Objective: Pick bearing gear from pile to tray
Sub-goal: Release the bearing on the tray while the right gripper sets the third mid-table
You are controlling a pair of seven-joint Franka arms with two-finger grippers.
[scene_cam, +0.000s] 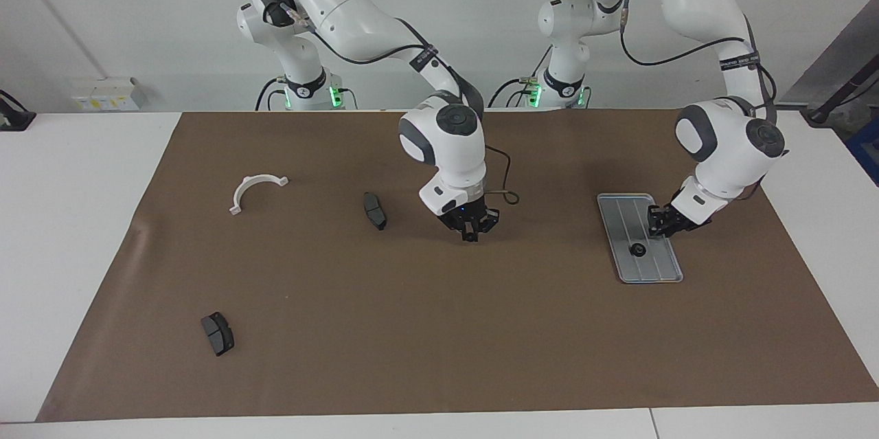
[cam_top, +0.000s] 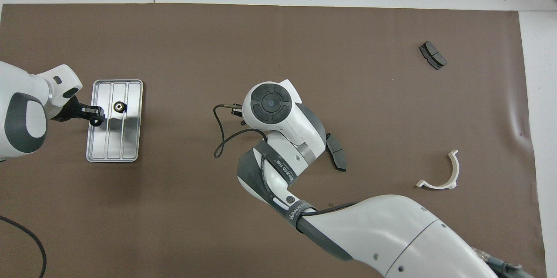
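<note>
Facing view puts one black gear (scene_cam: 638,249) on the tray (scene_cam: 663,273), with my left gripper (scene_cam: 660,224) low over the tray's edge just beside it; I cannot tell how its fingers stand. My right gripper (scene_cam: 471,231), fingertips a little apart and empty, hangs over bare mat. I'd lift the left one straight up, clear of the rim.
</note>
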